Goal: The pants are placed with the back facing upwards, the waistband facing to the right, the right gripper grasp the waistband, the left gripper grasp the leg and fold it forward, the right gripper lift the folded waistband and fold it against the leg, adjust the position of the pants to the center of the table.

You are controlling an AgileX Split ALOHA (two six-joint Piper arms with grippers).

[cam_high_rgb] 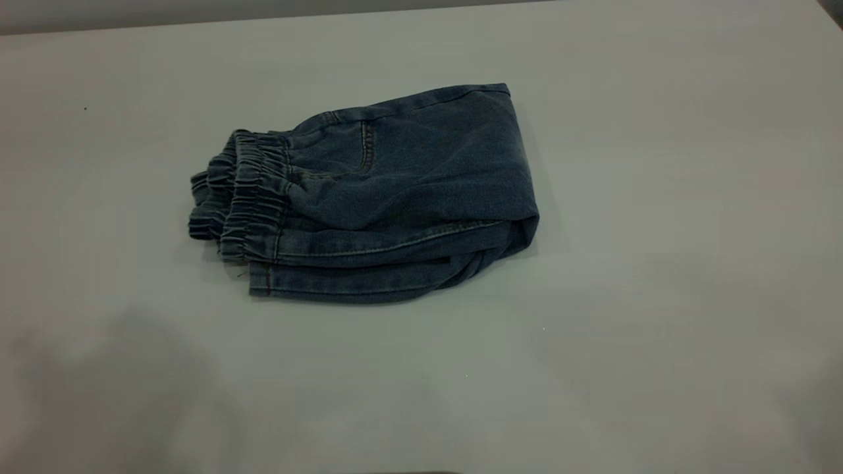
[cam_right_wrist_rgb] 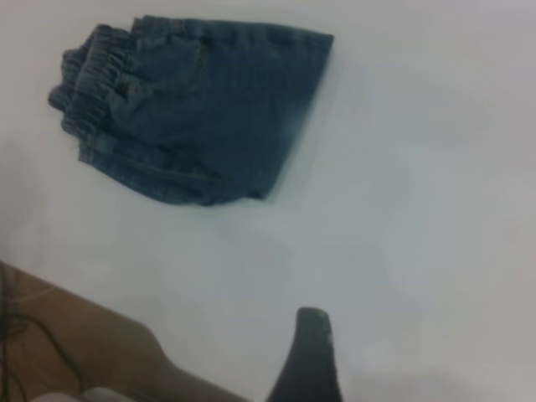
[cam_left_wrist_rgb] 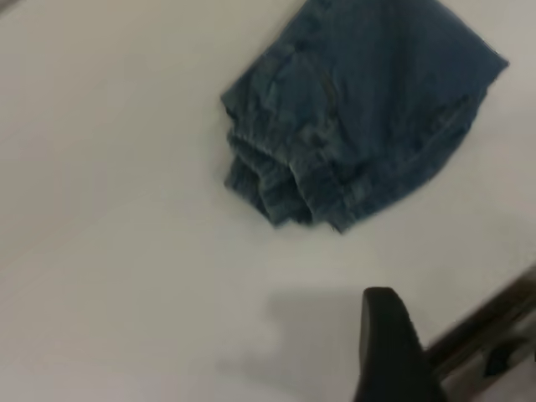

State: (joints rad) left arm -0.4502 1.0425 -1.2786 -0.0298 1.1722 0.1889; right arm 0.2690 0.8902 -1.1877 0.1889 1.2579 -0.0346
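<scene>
The pants [cam_high_rgb: 408,171] lie folded into a compact denim bundle a little left of the middle of the white table [cam_high_rgb: 658,296]. Their elastic waistband [cam_high_rgb: 247,191] is bunched at the bundle's left end and the fold is at its right end. One back pocket shows on top; the printed leg is hidden inside the fold. Neither gripper appears in the exterior view. Only a black tip of my left gripper [cam_left_wrist_rgb: 387,343] shows, well away from the pants [cam_left_wrist_rgb: 360,109] and holding nothing. A black tip of my right gripper [cam_right_wrist_rgb: 311,356] likewise hangs apart from the pants [cam_right_wrist_rgb: 209,100].
The left wrist view catches the table edge with a dark rail [cam_left_wrist_rgb: 490,331] beside it. The right wrist view shows the table's edge, brown floor [cam_right_wrist_rgb: 75,335] and a thin cable beyond it. Bare white tabletop surrounds the pants on all sides.
</scene>
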